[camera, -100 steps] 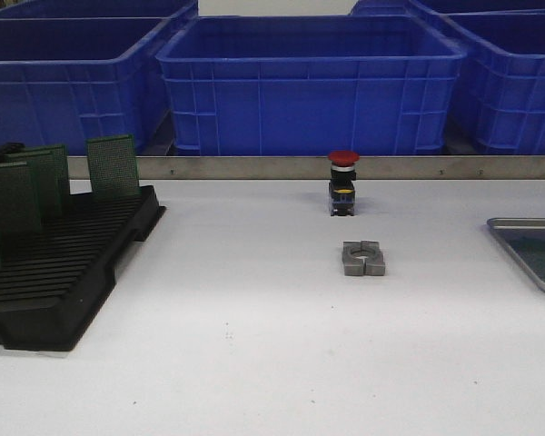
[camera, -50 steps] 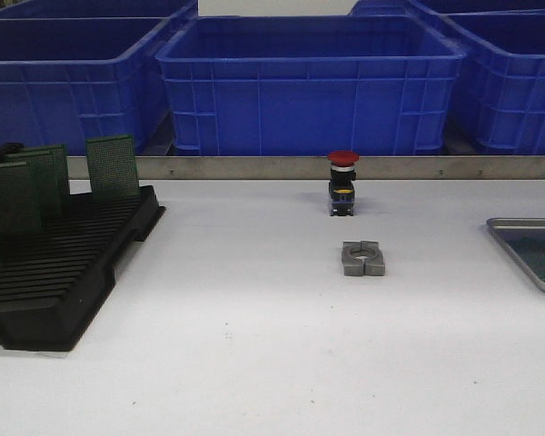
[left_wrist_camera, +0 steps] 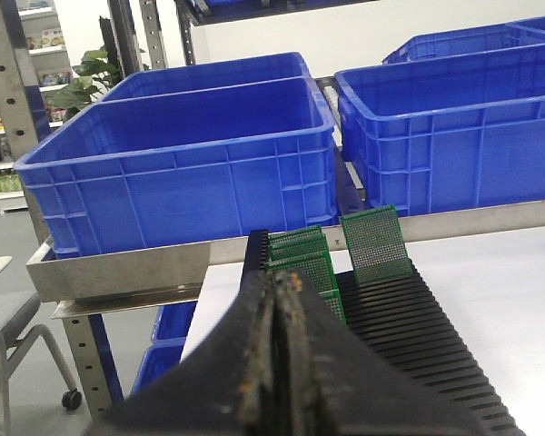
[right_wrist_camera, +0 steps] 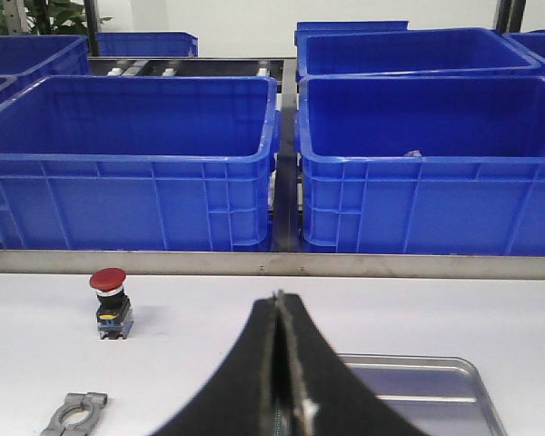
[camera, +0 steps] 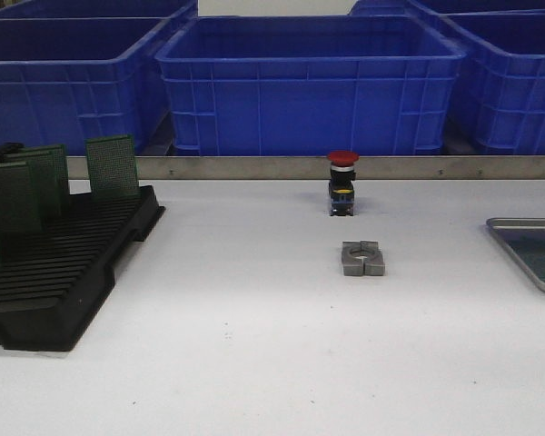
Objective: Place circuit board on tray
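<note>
No visible change across the front-view frames: nothing moved, shifted or appeared on the bench [camera: 254,345] btwn earlier and now.

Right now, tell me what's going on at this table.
Nothing is being handled yet. The left gripper and right gripper are both shut and hold nothing. Green circuit boards stand upright in the black slotted rack on the left. The silver tray sits at the right edge. A red push button and a grey metal clamp sit mid-table.
</note>
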Robot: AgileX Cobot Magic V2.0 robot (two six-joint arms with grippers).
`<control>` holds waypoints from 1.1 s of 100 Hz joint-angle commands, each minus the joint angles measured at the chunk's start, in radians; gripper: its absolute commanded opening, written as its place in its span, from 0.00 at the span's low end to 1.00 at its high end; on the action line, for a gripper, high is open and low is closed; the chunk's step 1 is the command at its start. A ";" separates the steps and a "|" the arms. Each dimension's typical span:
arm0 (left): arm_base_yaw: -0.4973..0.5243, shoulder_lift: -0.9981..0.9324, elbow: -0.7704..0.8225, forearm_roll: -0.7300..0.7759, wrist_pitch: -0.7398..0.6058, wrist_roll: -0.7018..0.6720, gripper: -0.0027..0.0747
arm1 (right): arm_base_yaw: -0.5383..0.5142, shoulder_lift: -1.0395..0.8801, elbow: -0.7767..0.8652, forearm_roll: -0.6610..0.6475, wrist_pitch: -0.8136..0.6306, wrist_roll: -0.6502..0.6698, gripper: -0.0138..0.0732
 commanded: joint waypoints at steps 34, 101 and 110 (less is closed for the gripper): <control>0.000 -0.035 -0.001 -0.001 -0.075 -0.008 0.01 | 0.001 -0.188 0.121 -0.091 -0.103 0.079 0.08; 0.000 -0.035 -0.001 -0.001 -0.075 -0.008 0.01 | 0.001 -0.278 0.298 -0.131 -0.241 0.099 0.08; 0.000 -0.035 -0.001 -0.001 -0.075 -0.008 0.01 | 0.001 -0.278 0.312 -0.131 -0.241 0.101 0.08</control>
